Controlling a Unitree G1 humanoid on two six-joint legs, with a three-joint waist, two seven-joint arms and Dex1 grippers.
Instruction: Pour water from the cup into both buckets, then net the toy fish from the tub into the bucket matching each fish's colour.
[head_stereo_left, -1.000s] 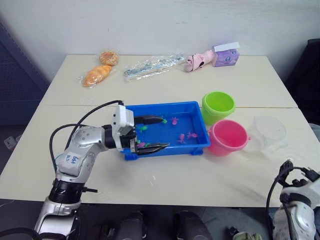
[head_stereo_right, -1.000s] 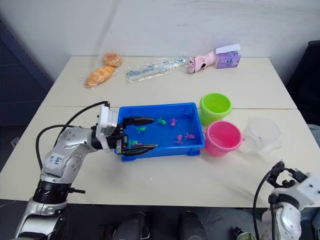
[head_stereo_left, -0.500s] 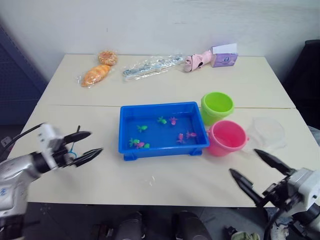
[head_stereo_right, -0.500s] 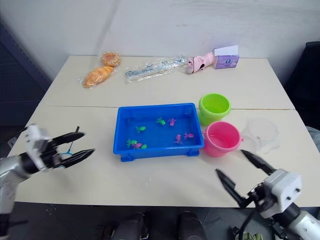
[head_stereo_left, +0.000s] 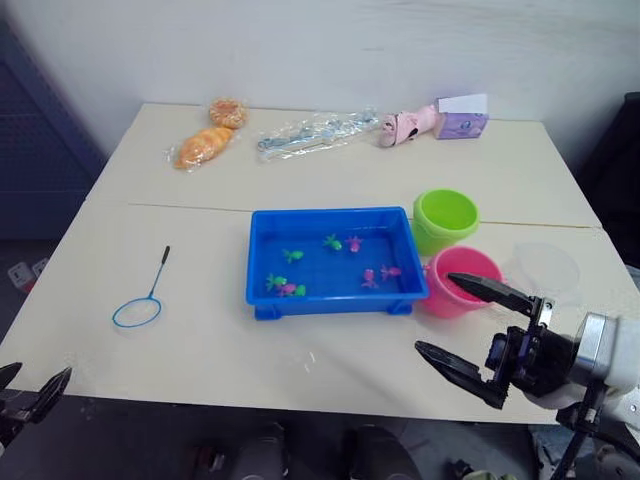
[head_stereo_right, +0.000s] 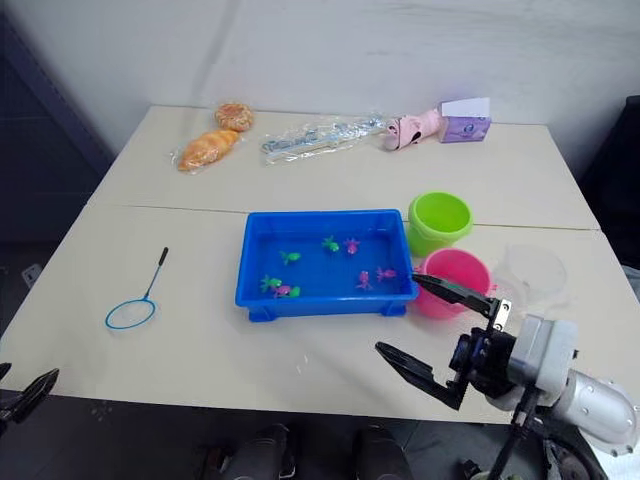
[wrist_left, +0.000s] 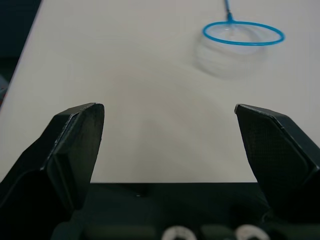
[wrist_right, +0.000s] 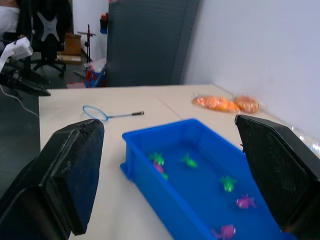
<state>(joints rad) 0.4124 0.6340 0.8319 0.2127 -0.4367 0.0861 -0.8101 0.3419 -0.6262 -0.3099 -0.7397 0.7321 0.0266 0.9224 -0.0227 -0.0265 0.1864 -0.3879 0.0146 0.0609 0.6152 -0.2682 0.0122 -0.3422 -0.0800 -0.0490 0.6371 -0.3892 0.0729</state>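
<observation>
Left claw (head_stereo_left: 30, 392) withdrawn off table edge, apparently open, empty; net (head_stereo_left: 141, 308) beyond; right claw (head_stereo_left: 470, 325) wide open.

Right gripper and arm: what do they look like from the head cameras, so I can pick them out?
The right gripper has two long, tapering black fingers on a black block. Behind it sits a boxy white housing, then a rounded silver-grey forearm. A thin black cable hangs below the wrist. No markings can be made out.

Left tool (head_stereo_left: 30, 395): cut off at the picture's bottom-left corner. Cup (head_stereo_left: 548, 270): near side hidden behind right tool (head_stereo_left: 478, 330). Toy fish (head_stereo_left: 334, 241): details too small to tell.
</observation>
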